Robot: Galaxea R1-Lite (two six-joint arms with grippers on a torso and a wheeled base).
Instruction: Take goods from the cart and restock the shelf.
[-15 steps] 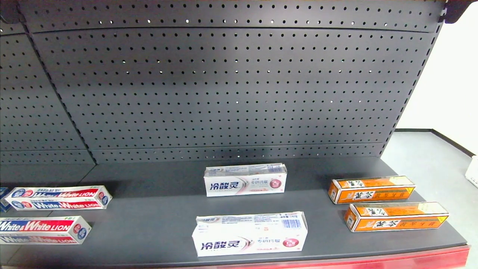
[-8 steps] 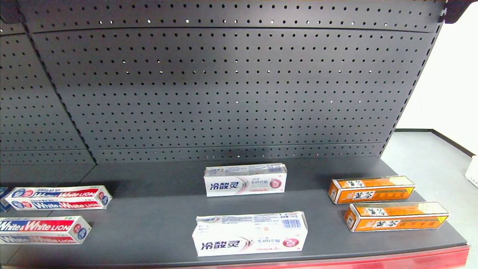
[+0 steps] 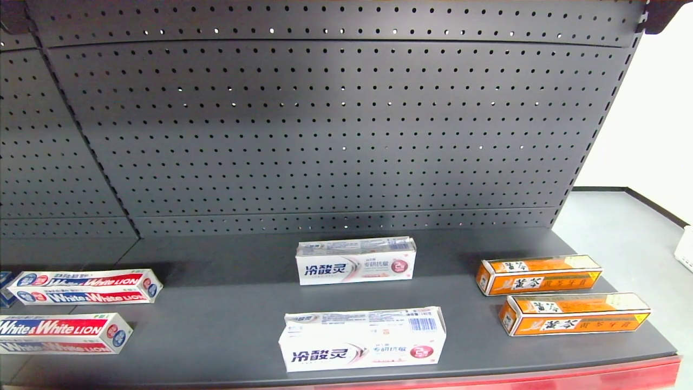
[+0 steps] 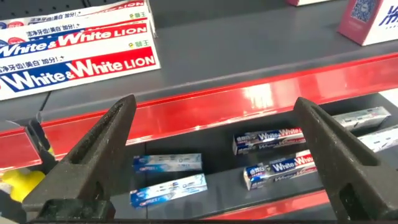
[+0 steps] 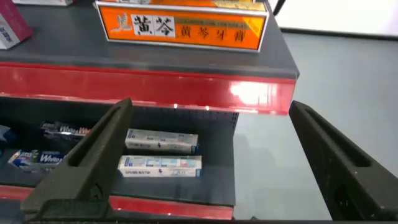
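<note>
Now the left gripper (image 4: 214, 102) and right gripper (image 5: 210, 104) hang near the red front edge of the shelf (image 3: 216, 303), fingers spread wide and empty. On it lie toothpaste boxes (image 3: 361, 338); a blue box (image 3: 4, 287) at the far left is cut off.

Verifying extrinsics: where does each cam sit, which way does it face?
Head view: on the head, looking forward and down onto the shelf and pegboard.
Left wrist view: low, facing the shelf's red edge; open left gripper frames it.
Right wrist view: likewise, at the shelf's right end; open right gripper frames it.
Shared: head and right wrist, front orange box; head and left wrist, front red-and-white box.
</note>
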